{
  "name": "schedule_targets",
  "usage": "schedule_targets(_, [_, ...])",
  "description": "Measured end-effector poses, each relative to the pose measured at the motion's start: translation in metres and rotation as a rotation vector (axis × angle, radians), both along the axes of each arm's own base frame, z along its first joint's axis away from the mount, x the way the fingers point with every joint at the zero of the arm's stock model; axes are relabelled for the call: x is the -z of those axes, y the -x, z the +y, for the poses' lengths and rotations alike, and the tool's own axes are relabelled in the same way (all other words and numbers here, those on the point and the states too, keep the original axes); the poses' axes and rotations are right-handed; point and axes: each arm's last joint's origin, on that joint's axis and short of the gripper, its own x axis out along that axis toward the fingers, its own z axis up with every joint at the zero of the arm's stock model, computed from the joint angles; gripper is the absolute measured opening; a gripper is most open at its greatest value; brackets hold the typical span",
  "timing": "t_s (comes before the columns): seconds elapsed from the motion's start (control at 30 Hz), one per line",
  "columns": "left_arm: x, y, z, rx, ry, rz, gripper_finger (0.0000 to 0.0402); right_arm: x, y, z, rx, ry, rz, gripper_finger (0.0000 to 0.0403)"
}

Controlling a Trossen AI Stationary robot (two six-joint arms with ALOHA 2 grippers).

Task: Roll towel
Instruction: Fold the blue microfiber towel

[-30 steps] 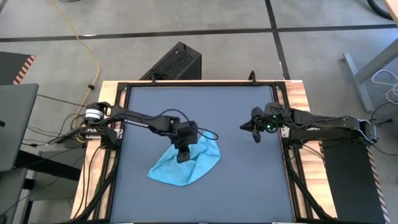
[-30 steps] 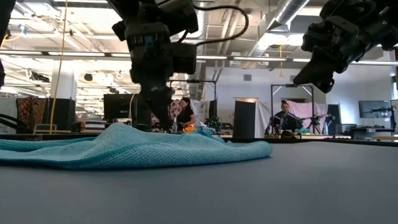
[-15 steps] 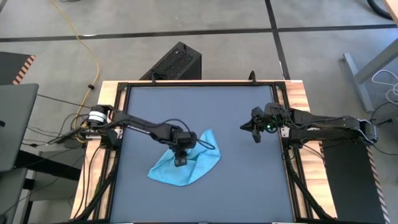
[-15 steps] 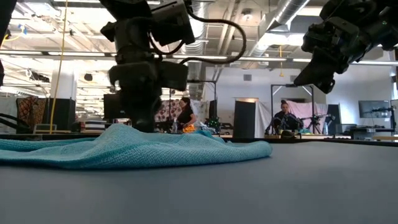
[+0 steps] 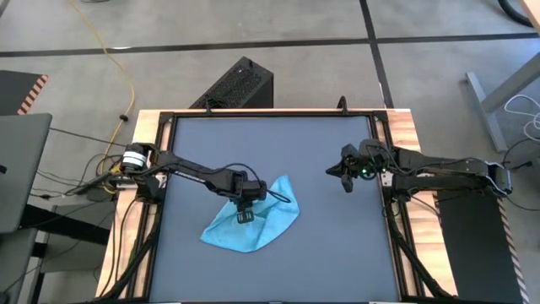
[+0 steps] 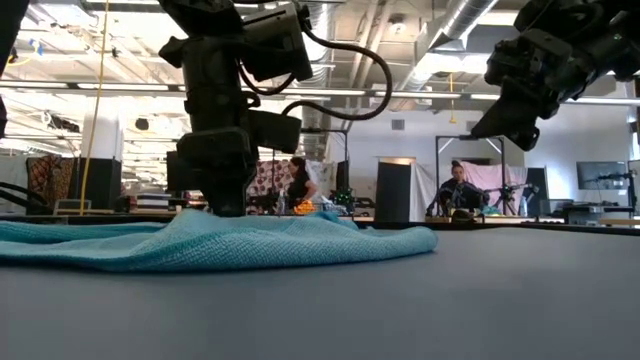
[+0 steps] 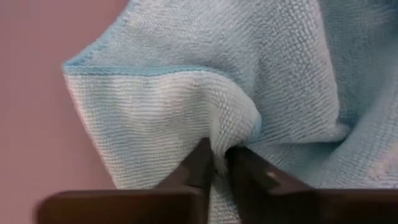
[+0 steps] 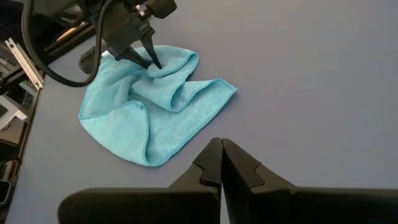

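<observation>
Towel (image 5: 251, 222) lies crumpled left of centre on the table (image 5: 337, 253). Left gripper (image 7: 217, 163) is pinched on a small fold. Risk, I'd say: thin bite slips out on lift, or it drags the whole heap and bunches instead of rolling. Right gripper (image 5: 345, 179) hovers clenched, empty, well apart. Bare tabletop all round; edges not close.

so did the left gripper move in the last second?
Yes. In the low view the left gripper has come down onto the towel, and it is now shut on a fold of the towel.
</observation>
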Motion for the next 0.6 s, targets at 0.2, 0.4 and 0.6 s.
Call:
schedule_targets(0.2, [-0.004, 0.002, 0.001, -0.025, -0.002, 0.0, 0.0002, 0.001, -0.01, -0.003, 0.058, -0.04, -0.022, 0.0027])
schedule_targets(0.4, [-0.043, 0.012, 0.009, -0.091, -0.061, -0.114, 0.0001, 0.025, -0.032, -0.01, 0.062, -0.071, 0.086, 0.0027])
schedule_targets(0.6, [-0.07, 0.027, 0.025, -0.155, -0.106, -0.158, 0.0, 0.047, -0.066, -0.018, 0.007, -0.088, 0.031, 0.0027])
